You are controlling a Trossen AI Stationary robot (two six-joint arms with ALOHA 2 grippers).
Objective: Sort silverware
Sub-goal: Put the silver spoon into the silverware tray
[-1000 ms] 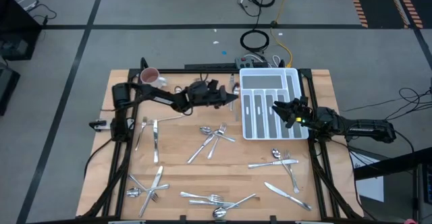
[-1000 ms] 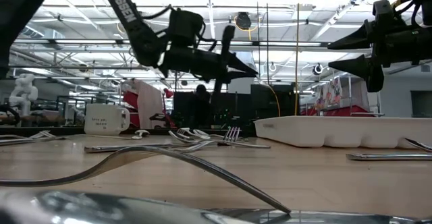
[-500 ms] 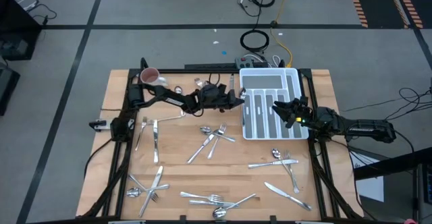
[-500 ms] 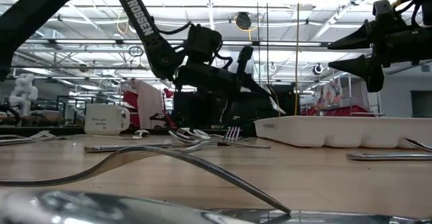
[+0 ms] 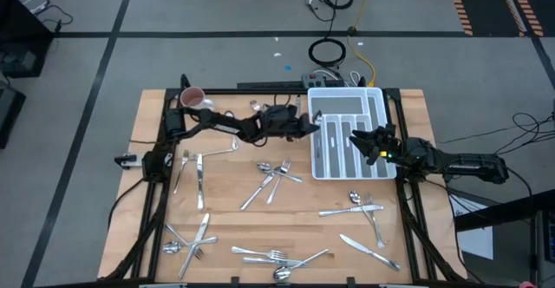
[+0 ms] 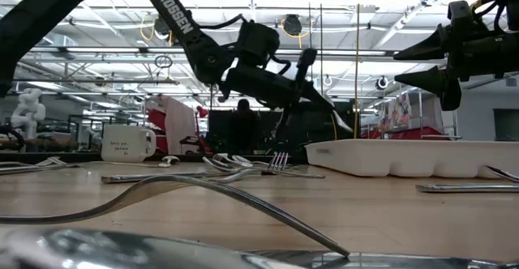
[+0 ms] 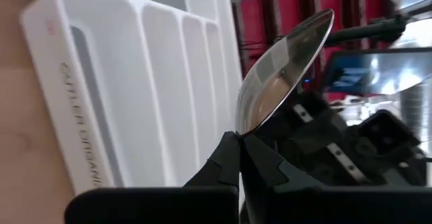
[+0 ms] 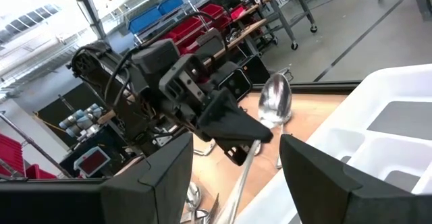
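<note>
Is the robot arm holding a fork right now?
No, the left end effector is shut on a spoon, its rounded bowl plain in the left wrist view.

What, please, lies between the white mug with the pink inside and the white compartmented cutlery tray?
In the high view, the left arm spans that stretch from the mug to the tray, its gripper holding a shiny silver metal spoon.

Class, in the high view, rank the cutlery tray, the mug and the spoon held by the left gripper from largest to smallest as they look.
1. Cutlery tray
2. Mug
3. Spoon in the left gripper, only partly visible
</note>
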